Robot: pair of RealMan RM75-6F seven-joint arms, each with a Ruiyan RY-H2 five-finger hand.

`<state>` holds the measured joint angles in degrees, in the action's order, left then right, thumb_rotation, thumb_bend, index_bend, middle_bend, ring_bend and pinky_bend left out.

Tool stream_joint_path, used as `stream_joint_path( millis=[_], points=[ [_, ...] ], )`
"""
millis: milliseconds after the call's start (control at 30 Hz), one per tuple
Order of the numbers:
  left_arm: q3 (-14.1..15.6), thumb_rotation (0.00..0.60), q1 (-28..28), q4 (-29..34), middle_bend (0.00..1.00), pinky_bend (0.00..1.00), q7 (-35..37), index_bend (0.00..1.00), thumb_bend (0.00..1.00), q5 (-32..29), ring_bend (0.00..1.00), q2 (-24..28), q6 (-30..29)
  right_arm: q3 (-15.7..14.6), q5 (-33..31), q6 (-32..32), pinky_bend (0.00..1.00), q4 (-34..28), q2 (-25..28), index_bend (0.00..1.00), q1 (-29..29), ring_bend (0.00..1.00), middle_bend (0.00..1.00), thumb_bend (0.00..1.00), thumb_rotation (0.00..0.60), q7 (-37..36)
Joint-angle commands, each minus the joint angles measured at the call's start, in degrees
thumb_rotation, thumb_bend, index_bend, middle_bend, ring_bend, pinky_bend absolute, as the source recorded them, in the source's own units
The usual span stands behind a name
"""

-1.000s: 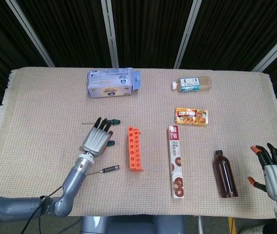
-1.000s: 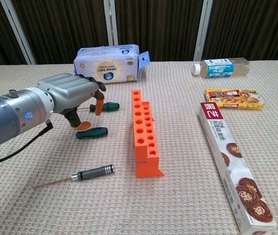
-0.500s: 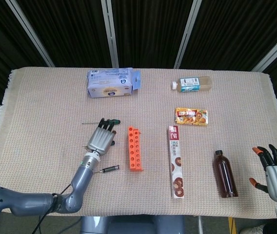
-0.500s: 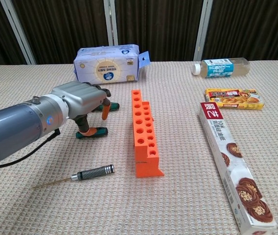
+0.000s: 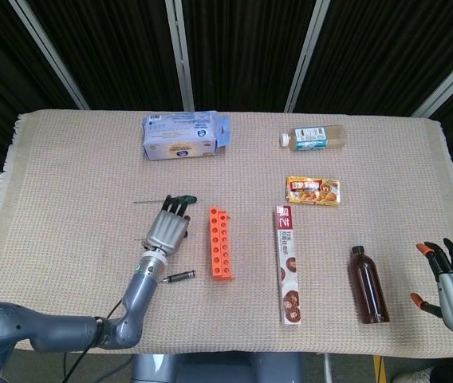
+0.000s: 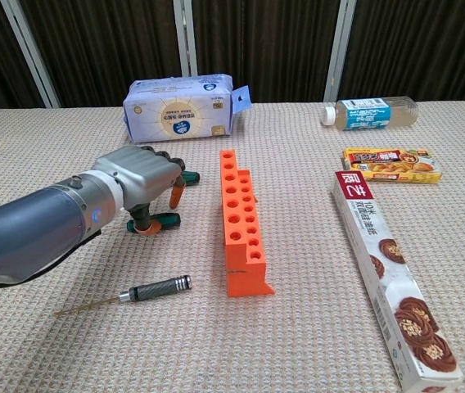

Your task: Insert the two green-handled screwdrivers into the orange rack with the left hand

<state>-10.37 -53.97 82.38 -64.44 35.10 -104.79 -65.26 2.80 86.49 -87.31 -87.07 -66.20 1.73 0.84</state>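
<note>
Since a second ago the left hand [image 6: 146, 176] has dropped lower and slid to the right, so it's now right down over the nearer green-handled screwdriver [image 6: 160, 221], thumb tip touching or almost touching the handle's left end. Fingers are curled downward, half-closed, but nothing looks lifted or pinched yet, so I'd call it not holding anything so far.

That screwdriver lies flat on the woven beige tablecloth [image 6: 314, 327], long axis running left-right, handle end pointing toward the orange plastic rack with its row of holes [image 6: 239, 219], just beside it. The second green-handled screwdriver [image 5: 180, 199] sits parallel, a bit further back, under or just past the fingertips. Both are still out of the rack.

A small black-handled screwdriver [image 6: 155, 289] lies nearer the robot, not part of the job.

Left hand is clearly the near one; the right hand [image 5: 452, 279] hangs off the table's far right edge, fingers spread, empty.
</note>
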Motion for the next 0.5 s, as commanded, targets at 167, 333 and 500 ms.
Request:
stream_joint_path(
  millis=[167, 333, 500],
  points=[
    [0.00, 0.600, -0.53, -2.42, 0.03, 0.00, 0.97, 0.40, 0.35, -0.52, 0.00, -1.73, 0.32, 0.08, -0.34, -0.08, 0.13, -0.17, 0.19, 0.18, -0.26, 0.02, 0.15, 0.00, 0.600, -0.03],
    [-0.09, 0.600, -0.67, -3.30, 0.03, 0.00, 1.83, 0.43, 0.35, 0.32, 0.00, -2.37, -0.05, 0.04, -0.44, -0.11, 0.13, -0.25, 0.24, 0.18, -0.43, 0.02, 0.15, 0.00, 0.600, 0.04],
    [-0.12, 0.600, -0.75, -3.33, 0.03, 0.00, 2.40, 0.42, 0.35, 0.64, 0.00, -2.49, 0.23, 0.06, -0.60, -0.18, 0.13, -0.37, 0.33, 0.18, -0.63, 0.02, 0.15, 0.00, 0.600, 0.04]
  ],
)
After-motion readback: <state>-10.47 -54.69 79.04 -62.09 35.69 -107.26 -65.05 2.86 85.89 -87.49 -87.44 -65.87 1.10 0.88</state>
